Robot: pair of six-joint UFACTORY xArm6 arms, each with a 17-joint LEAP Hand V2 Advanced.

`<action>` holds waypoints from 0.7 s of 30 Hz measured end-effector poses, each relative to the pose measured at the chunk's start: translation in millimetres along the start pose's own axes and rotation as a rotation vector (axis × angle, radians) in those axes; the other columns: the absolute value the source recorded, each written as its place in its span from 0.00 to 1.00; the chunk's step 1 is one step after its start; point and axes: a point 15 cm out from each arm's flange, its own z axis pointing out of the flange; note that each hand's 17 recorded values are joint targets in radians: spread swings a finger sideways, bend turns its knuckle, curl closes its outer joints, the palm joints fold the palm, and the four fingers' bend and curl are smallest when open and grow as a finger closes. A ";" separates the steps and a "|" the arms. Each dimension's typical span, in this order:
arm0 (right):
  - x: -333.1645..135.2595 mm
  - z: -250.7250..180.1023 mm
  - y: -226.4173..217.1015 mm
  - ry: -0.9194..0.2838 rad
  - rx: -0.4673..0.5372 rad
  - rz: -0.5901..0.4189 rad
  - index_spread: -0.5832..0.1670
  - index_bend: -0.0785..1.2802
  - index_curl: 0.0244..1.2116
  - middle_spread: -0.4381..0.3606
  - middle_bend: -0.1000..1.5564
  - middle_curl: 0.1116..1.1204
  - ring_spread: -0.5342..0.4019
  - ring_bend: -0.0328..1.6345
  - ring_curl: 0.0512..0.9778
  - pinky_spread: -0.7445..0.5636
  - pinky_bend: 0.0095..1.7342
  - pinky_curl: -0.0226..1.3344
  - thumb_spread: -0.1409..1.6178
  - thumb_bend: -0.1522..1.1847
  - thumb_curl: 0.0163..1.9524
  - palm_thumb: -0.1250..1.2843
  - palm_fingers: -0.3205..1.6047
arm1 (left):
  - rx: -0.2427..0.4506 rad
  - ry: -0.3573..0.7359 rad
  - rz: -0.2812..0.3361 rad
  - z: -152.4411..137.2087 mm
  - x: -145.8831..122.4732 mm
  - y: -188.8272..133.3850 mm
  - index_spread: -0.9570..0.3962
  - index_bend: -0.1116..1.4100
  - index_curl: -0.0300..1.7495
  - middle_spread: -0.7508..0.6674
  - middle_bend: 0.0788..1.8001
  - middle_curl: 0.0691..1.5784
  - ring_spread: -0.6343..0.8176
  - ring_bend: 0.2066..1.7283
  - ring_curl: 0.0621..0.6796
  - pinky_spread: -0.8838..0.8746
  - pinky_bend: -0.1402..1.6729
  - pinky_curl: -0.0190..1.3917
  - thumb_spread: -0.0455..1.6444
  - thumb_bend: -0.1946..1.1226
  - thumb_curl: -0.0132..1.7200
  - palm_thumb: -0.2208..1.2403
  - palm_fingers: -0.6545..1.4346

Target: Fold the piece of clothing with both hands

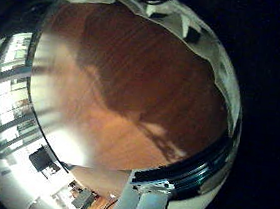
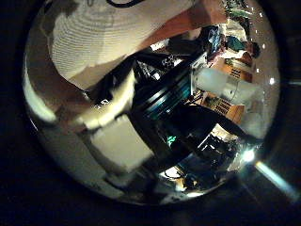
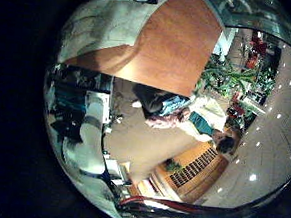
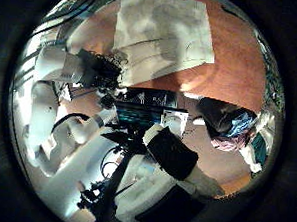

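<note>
The piece of clothing (image 4: 163,32) lies spread flat on the wooden table (image 4: 241,66), some way from my right hand (image 4: 172,147). That hand's fingers reach out relaxed and hold nothing. In the right little finger side view the clothing (image 3: 101,26) shows at the table's (image 3: 165,45) far part, with the hand's fingers (image 3: 79,129) apart from it. The left thumb side view shows the ribbed cloth (image 2: 113,33) close by, past my left hand (image 2: 108,132), whose fingers look relaxed and free of it. The left little finger side view shows bare table (image 1: 132,84).
An arm's shadow (image 1: 145,100) falls across the bare wood under the left palm. A robot arm (image 4: 44,96) stands beside the table edge in the right thumb side view. Room furniture lies beyond the table.
</note>
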 end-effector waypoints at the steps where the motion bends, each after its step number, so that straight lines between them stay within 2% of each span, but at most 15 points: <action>1: 0.0 0.0 0.1 0.000 0.000 0.000 0.27 0.18 0.23 0.50 0.20 0.25 0.61 0.39 0.17 0.82 0.34 0.14 0.84 0.11 0.12 0.41 0.29 | 0.002 -0.003 -0.007 -1.0 -3.1 -0.7 0.57 0.26 0.27 0.39 0.36 0.31 0.29 0.42 0.32 0.45 0.26 0.24 0.63 0.18 0.21 0.52 0.75; 4: -0.5 -0.5 0.5 0.001 0.002 -0.001 0.27 0.18 0.23 0.50 0.20 0.25 0.61 0.39 0.17 0.82 0.34 0.14 0.84 0.11 0.12 0.41 0.29 | 0.012 -0.005 -0.028 -4.3 -12.5 -2.9 0.50 0.28 0.30 0.31 0.41 0.35 0.18 0.51 0.42 0.33 0.33 0.27 0.65 0.20 0.23 0.61 0.84; 8: 0.0 0.2 0.4 0.001 0.000 0.000 0.27 0.18 0.23 0.50 0.20 0.25 0.61 0.39 0.18 0.82 0.33 0.14 0.84 0.11 0.12 0.41 0.29 | 0.035 0.001 -0.055 -13.7 -25.9 -9.1 0.42 0.32 0.35 0.25 0.44 0.41 0.12 0.58 0.54 0.21 0.43 0.33 0.66 0.22 0.26 0.69 0.85; 13: -2.0 9.3 0.7 0.001 -0.026 -0.007 0.28 0.17 0.22 0.49 0.21 0.25 0.58 0.40 0.18 0.81 0.33 0.14 0.84 0.11 0.12 0.42 0.30 | 0.039 0.013 -0.079 -29.7 -42.0 -11.5 0.34 0.35 0.42 0.19 0.47 0.46 0.10 0.63 0.62 0.14 0.50 0.37 0.67 0.20 0.28 0.71 0.83; 18: -13.0 69.4 4.4 -0.011 -0.150 -0.035 0.27 0.17 0.21 0.48 0.22 0.26 0.52 0.43 0.20 0.76 0.34 0.15 0.84 0.11 0.12 0.44 0.32 | 0.029 0.030 -0.078 -46.2 -47.2 -13.1 0.29 0.35 0.48 0.16 0.49 0.49 0.10 0.65 0.67 0.11 0.54 0.40 0.67 0.17 0.30 0.72 0.81; 21: -14.3 86.3 -9.5 -0.006 -0.127 -0.044 0.27 0.17 0.21 0.46 0.23 0.27 0.49 0.44 0.21 0.73 0.34 0.15 0.83 0.11 0.13 0.45 0.32 | 0.015 0.075 -0.065 -57.0 -41.4 -13.4 0.27 0.35 0.52 0.15 0.49 0.51 0.10 0.67 0.69 0.10 0.55 0.42 0.68 0.15 0.31 0.72 0.80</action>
